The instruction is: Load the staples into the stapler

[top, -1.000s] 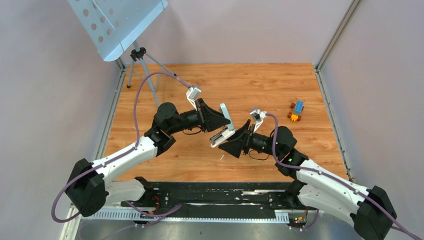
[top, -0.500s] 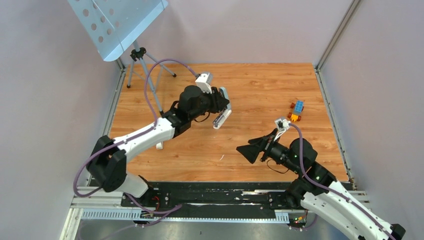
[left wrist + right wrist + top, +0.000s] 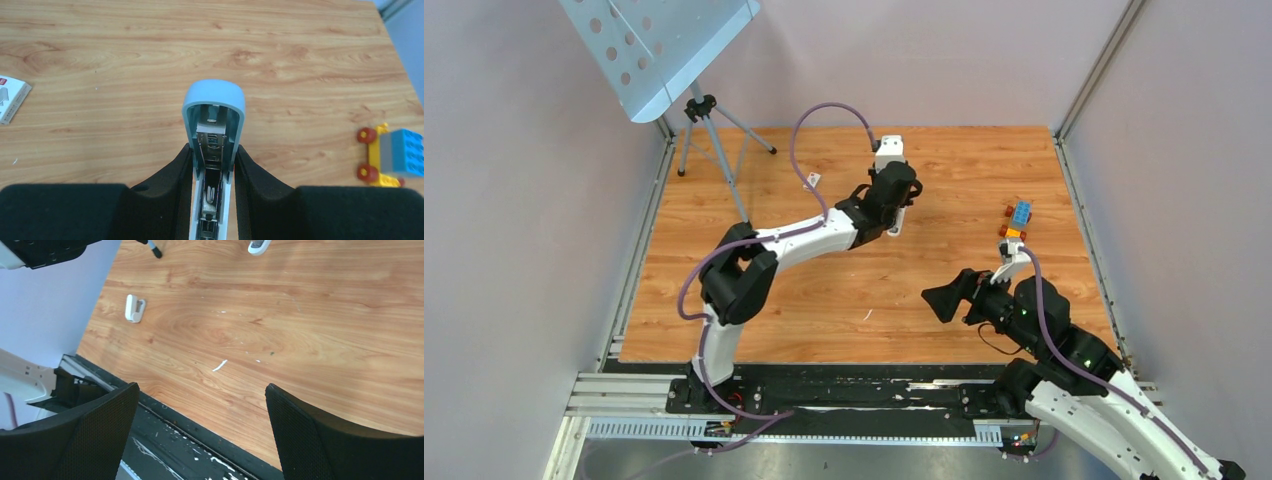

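Left gripper (image 3: 212, 167) swung from mid-frame to upper centre, clamped on the stapler (image 3: 214, 107) with its top flipped open, right gripper (image 3: 202, 390) backed off lower right, fingers spread wide and empty; staples not discernible in channel, closing seemingly left.

Left gripper (image 3: 213, 148) with stapler (image 3: 215, 100) blocks the tabletop's (image 3: 824, 310) far middle, toy-brick block (image 3: 1016, 221) its right edge; near-centre wood open
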`<act>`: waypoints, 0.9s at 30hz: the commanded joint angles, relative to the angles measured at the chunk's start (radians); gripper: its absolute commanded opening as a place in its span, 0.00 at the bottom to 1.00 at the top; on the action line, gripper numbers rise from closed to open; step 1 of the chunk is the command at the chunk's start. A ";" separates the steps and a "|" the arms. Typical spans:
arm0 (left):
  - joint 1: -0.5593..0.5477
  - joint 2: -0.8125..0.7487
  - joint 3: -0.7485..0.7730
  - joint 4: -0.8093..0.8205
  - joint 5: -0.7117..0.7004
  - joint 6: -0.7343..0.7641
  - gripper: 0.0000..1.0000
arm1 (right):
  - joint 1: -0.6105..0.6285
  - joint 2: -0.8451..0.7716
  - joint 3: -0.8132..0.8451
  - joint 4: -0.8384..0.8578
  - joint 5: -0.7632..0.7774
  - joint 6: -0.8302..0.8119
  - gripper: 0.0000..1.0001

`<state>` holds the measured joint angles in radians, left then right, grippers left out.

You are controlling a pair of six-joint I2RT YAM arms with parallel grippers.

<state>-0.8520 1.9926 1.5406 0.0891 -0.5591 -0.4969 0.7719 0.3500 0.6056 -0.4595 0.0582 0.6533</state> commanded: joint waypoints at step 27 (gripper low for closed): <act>-0.012 0.395 0.318 -0.030 -0.276 -0.032 0.14 | 0.002 -0.087 0.153 -0.260 0.245 -0.091 1.00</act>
<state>-0.8593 2.3768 1.8275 0.0414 -0.7979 -0.5159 0.7719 0.2684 0.7292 -0.6834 0.2710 0.5819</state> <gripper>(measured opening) 0.311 0.996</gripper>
